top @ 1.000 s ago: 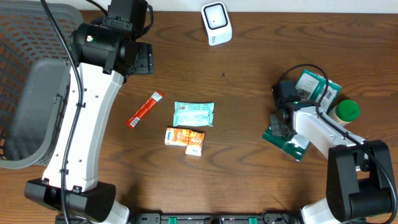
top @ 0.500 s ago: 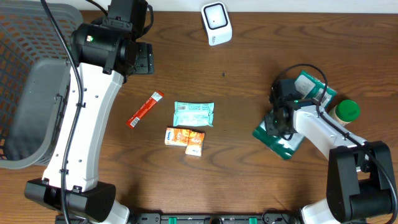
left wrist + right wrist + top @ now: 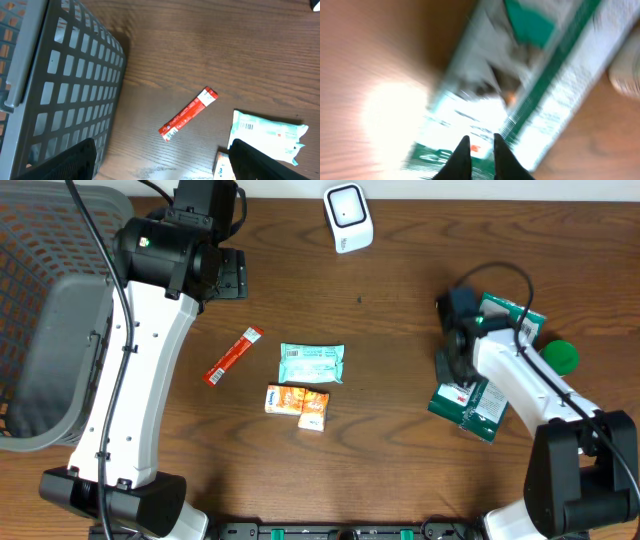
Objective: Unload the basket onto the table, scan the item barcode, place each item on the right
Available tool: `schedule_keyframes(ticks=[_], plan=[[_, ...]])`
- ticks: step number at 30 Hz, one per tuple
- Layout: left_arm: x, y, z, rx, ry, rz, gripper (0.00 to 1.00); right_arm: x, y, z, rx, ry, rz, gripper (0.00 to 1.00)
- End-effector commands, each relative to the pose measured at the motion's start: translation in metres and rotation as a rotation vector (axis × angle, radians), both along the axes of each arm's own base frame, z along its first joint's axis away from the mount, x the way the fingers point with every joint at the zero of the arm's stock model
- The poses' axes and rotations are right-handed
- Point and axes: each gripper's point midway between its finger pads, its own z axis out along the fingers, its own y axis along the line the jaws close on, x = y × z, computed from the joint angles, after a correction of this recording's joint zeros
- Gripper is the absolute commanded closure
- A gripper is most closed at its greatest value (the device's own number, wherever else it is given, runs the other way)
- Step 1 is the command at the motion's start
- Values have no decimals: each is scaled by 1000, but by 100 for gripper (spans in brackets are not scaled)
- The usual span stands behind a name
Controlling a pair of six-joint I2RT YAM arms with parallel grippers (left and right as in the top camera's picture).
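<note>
The white barcode scanner [image 3: 347, 217] stands at the table's far edge. A green-and-white packet [image 3: 470, 405] lies flat at the right, blurred and filling the right wrist view [image 3: 485, 110]. My right gripper [image 3: 452, 378] hovers over the packet's left end. Its black fingertips [image 3: 479, 139] are parted by a narrow gap, and nothing shows pinched between them. My left gripper [image 3: 228, 273] hangs high at the far left, wide open [image 3: 162, 146] and empty, above bare wood between the basket and the small items.
A grey mesh basket [image 3: 50, 360] fills the left side. A red stick pack [image 3: 233, 355], a teal-white wrapper [image 3: 312, 363] and an orange box [image 3: 297, 402] lie mid-table. The green-and-white packet's far end and a green-capped bottle [image 3: 560, 357] sit behind the right arm.
The green-and-white packet slid left, then back right, and now lies flatter and nearer the front edge. The right jaws went from shut to slightly parted. The left arm has not moved.
</note>
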Motion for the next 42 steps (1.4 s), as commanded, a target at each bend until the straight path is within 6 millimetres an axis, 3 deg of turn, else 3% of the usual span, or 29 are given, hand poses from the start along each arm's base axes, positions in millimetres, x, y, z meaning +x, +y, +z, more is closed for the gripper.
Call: schedule_keyframes(ticks=[1,3,8,12,17,23,28,32,35,39,42], plan=[[1,3,-5,14,12,19,15,17,48,10,229,-46,40,88],[1,3,-5,14,12,19,15,27,62,5,296,-87,61,92],[1,3,-5,14,12,19,15,20,61,-22,282,-103,70,92],[1,3,-5,14,12,19,15,17,39,-46,175,-154,69,91],[1,3,-5,14,12,19,15,20,12,-59,49,-235,66,92],[1,3,-5,14,12,19,15,23,-28,-54,-69,-261,-16,88],[1,3,-5,14,12,19,14,39,-22,-52,36,-322,-31,88],[1,3,-5,14,12,19,14,34,-43,-53,-8,-314,-113,91],[1,3,-5,14,12,19,14,43,-50,-48,-7,-360,-133,91],[1,3,-5,14,12,19,14,64,-40,-39,67,-450,-119,92],[1,3,-5,14,12,19,14,65,-39,-38,72,-453,-115,92]])
